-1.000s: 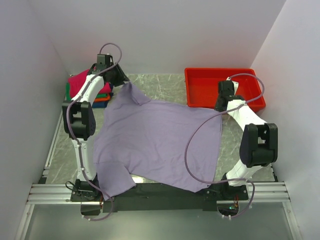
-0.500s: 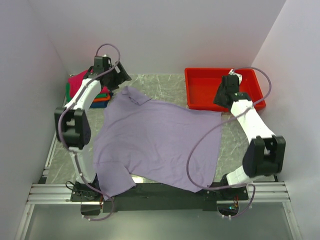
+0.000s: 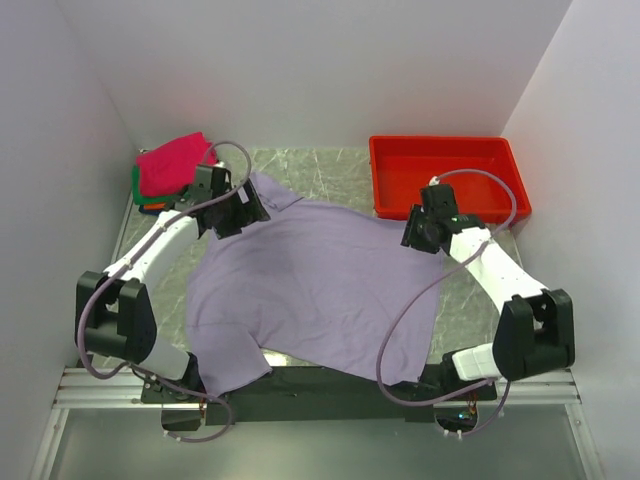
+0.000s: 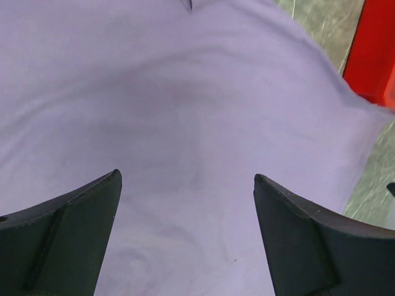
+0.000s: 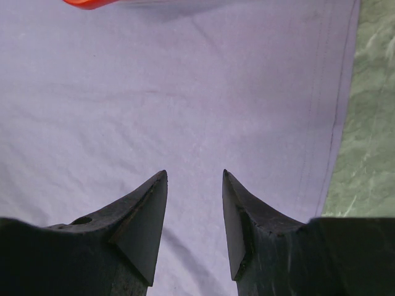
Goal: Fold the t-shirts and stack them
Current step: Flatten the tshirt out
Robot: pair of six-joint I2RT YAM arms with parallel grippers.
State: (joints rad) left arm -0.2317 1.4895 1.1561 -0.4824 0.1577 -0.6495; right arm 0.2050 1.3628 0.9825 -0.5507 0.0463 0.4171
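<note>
The pale lavender t-shirt (image 3: 310, 285) lies spread flat over the middle of the table, its near hem over the front edge. It fills the left wrist view (image 4: 197, 111) and the right wrist view (image 5: 185, 92). My left gripper (image 3: 250, 207) is open and empty above the shirt's far left part near the collar. My right gripper (image 3: 412, 232) is open and empty above the shirt's far right corner. A stack of folded shirts stands at the far left, magenta-pink (image 3: 173, 163) on top, with green (image 3: 136, 185) and orange edges below.
A red plastic tray (image 3: 450, 165) stands at the far right, just behind the right gripper; its edge shows in the left wrist view (image 4: 373, 55). Bare marble table (image 3: 330, 170) shows behind the shirt and right of it (image 5: 370, 123). White walls close in three sides.
Both arms have come down from the far edge toward the middle. The shirt's far corners, held up a second ago, now lie let go on the table. The magenta stack is now uncovered.
</note>
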